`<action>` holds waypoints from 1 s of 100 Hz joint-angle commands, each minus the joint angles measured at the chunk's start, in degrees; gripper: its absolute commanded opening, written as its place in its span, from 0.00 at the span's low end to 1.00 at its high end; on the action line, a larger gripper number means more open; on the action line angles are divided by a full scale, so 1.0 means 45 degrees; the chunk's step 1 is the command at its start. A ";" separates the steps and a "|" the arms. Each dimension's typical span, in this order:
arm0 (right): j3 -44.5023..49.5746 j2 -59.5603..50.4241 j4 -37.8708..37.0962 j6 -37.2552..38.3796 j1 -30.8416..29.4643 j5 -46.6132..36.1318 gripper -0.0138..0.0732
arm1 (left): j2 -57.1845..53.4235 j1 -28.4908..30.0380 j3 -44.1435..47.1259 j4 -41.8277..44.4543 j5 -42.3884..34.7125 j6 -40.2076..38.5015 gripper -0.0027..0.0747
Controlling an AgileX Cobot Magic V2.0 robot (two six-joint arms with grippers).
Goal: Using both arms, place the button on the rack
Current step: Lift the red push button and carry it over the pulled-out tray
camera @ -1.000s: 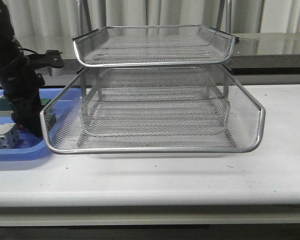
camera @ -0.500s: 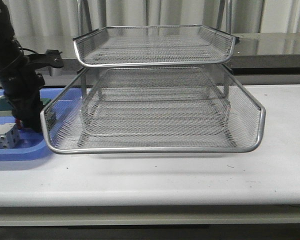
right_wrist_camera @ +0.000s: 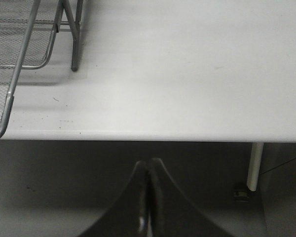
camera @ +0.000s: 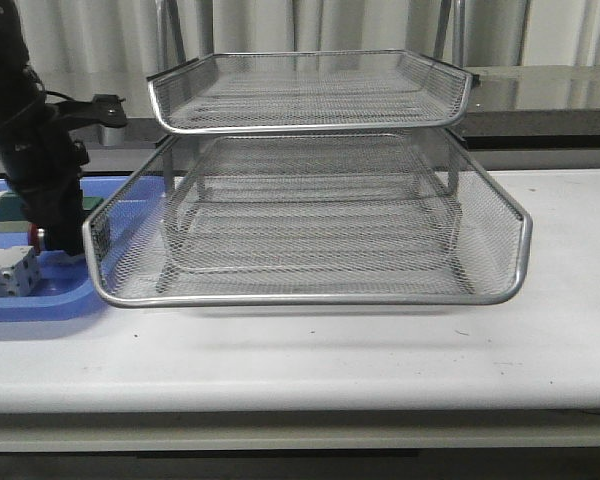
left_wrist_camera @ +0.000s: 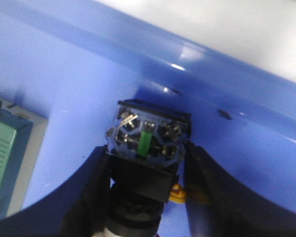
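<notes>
The left black gripper [left_wrist_camera: 147, 170] is clamped on the little push-button switch with the blue-black terminal block [left_wrist_camera: 147, 140], just over the flat blue plastic tray [camera: 40, 300] at about 9 o'clock of the silver wire-mesh two-tier rack [camera: 310, 215].

Main worry, imo: the grip sits low on the body, so the button could twist or slip out on the way across, or snag the rack's rim right next to it.

The right black gripper [right_wrist_camera: 148, 197] hangs off the table edge, fingers pressed together, holding nothing.

Count: one button, one rack, one blue tray, one green block [left_wrist_camera: 2, 160], two arms.
</notes>
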 commanded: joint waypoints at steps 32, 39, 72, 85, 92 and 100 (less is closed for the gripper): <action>-0.0438 0.0023 -0.0177 -0.0045 -0.0006 -0.0730 0.08 | -0.1000 0.0016 -0.4256 -0.0048 0.4301 -0.2149 0.01; -0.0438 0.0023 -0.0177 -0.0045 -0.0006 -0.0730 0.08 | -0.1285 0.0016 -0.4370 -0.0048 0.4301 -0.2177 0.01; -0.0438 0.0023 -0.0177 -0.0045 -0.0006 -0.0730 0.08 | -0.3199 -0.0158 -0.4252 0.0340 0.4301 -0.3765 0.01; -0.0438 0.0023 -0.0177 -0.0045 -0.0006 -0.0730 0.08 | -0.4160 -0.0575 -0.3669 0.0403 0.4301 -0.3765 0.01; -0.0438 0.0023 -0.0177 -0.0045 -0.0006 -0.0730 0.08 | -0.4766 -0.0883 -0.3090 0.0428 0.4301 -0.3765 0.01; -0.0438 0.0023 -0.0177 -0.0045 -0.0006 -0.0730 0.08 | -0.5496 -0.1317 -0.2262 0.0428 0.4301 -0.3926 0.01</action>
